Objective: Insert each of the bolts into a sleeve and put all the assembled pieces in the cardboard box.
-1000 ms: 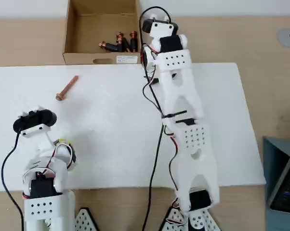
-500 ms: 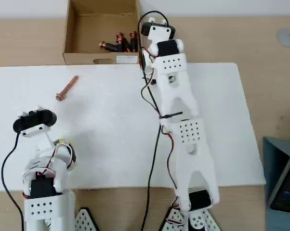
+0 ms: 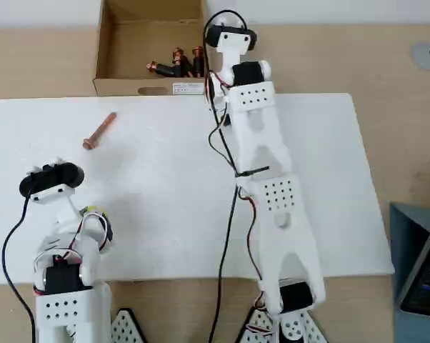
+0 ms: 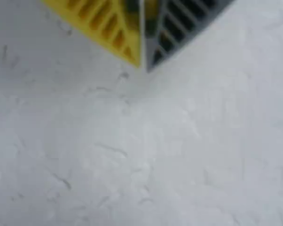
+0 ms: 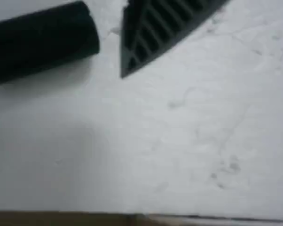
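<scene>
**One bolt loose, one sleeve beside the right gripper**

Nearest, the left gripper [image 4: 142, 63] hangs over the white mat [image 3: 158, 200], its yellow and grey tips pressed together on nothing. Farther up the mat a copper bolt [image 3: 99, 131] lies alone. At the mat's far edge a black sleeve [image 5: 38, 42] lies just beside the right gripper [image 5: 132, 61]; how wide that gripper stands I cannot tell. Beyond, the cardboard box [image 3: 102, 57] holds assembled pieces [image 3: 178, 66].
</scene>
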